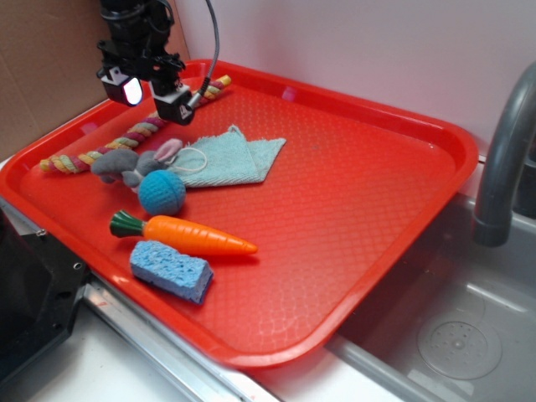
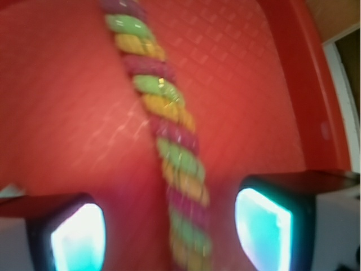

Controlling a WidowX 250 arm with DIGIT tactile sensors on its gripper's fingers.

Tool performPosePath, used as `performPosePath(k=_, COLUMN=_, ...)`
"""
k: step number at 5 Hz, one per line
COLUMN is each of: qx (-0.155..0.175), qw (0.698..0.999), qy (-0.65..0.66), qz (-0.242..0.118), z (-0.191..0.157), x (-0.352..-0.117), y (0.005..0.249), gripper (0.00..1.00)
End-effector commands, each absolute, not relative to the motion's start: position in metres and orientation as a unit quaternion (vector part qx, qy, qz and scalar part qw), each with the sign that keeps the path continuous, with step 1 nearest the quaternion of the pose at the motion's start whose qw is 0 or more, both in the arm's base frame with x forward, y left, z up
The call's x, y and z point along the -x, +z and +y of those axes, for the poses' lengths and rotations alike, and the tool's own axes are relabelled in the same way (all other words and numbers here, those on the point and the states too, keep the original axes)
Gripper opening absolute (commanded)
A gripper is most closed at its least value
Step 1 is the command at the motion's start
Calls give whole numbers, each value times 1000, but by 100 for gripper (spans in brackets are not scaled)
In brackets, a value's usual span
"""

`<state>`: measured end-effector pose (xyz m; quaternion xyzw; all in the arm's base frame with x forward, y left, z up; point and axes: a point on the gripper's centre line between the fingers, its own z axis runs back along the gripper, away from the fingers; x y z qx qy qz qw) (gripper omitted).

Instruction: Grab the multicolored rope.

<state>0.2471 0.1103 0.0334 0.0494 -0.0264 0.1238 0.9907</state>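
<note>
End effector [image 2: 172,231] spread — multicolored rope [image 2: 163,130] between fingers

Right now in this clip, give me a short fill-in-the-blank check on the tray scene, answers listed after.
1. In the wrist view the multicolored rope runs between the two fingers of the hand, which is ____.
2. The orange carrot lies between the teal ball and the blue ____.
3. Every toy rests on a ____ tray.
4. The folded cloth beside the grey plush toy is light ____.

Missing words: open; sponge; red; blue
</note>
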Motion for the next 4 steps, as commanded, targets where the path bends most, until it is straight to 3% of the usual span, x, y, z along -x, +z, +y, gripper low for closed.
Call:
performPosePath(k=1, qx=-34, qw=992, qy=115, qz=-41, z=124, x=-259, y=23, gripper=0)
performPosePath(k=4, qx=-46, qw=992, qy=112, qz=-23, z=117, x=-257, y=27, gripper=0)
